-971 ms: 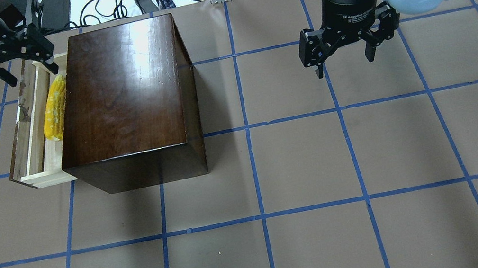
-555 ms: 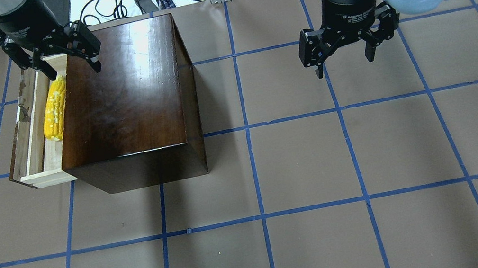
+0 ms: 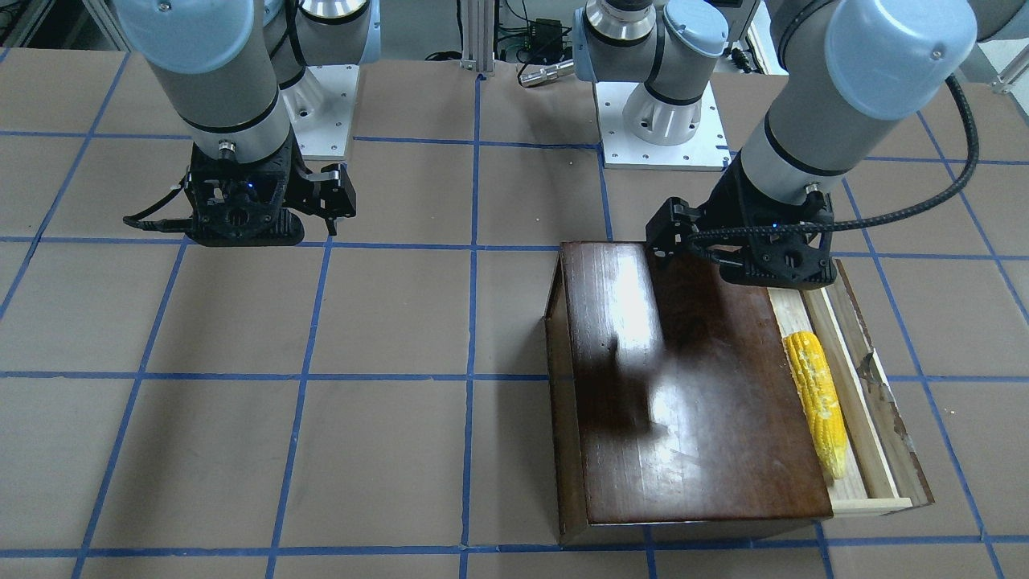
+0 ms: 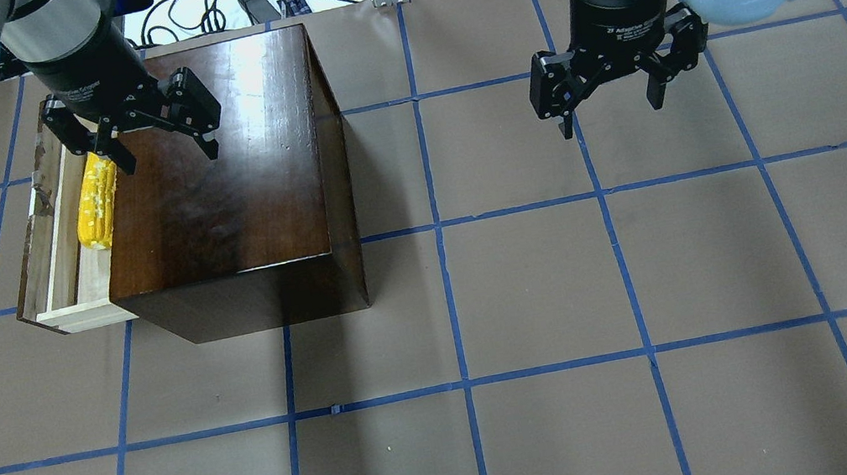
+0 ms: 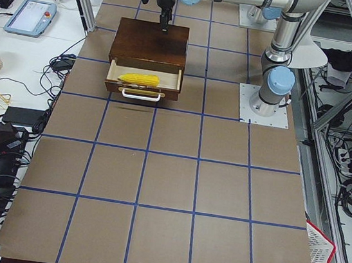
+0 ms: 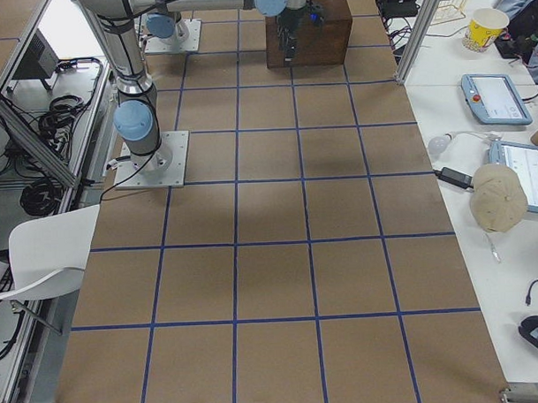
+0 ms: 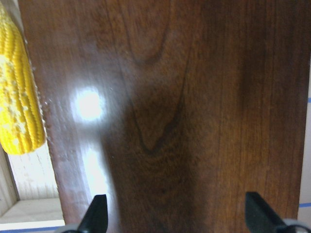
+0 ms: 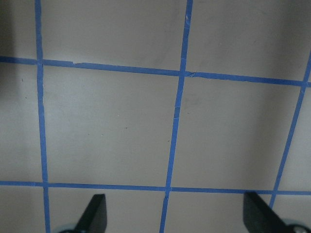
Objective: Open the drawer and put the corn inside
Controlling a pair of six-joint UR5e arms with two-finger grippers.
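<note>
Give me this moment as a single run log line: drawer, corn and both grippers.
drawer: open | corn: lying in drawer | left gripper: open, empty, over wooden box | right gripper: open, empty, over table

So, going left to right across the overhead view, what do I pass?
The drawer front → corn lying in it → wooden box → right gripper. I left out the left gripper: it overlaps corn and box.

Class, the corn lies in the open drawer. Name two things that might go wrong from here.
1. The left claw hangs open over the box; a low sweep might clip its top.
2. The corn lies close against the box's edge in the drawer; shutting it may snag the cob.
</note>
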